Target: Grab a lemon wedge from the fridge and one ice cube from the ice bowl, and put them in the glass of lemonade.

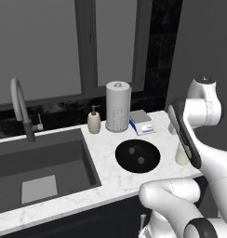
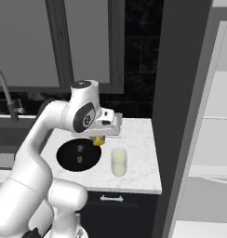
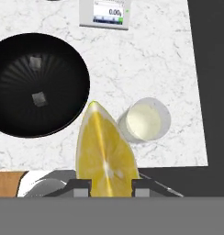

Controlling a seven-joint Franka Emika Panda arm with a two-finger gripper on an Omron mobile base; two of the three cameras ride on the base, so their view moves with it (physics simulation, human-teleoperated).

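My gripper is shut on the lemon wedge, a bright yellow piece that sticks out between the two fingertips. In the right base view the gripper hangs over the white counter with the lemon wedge under it, just above the right rim of the ice bowl and up-left of the glass of lemonade. The hand view looks down on the black ice bowl, which holds two ice cubes, and on the glass of lemonade to its right. The fridge stands open at the right.
A small scale, a paper-towel roll and a soap bottle line the back of the counter. The sink with its faucet lies to the left. The counter's edge runs close in front of the glass.
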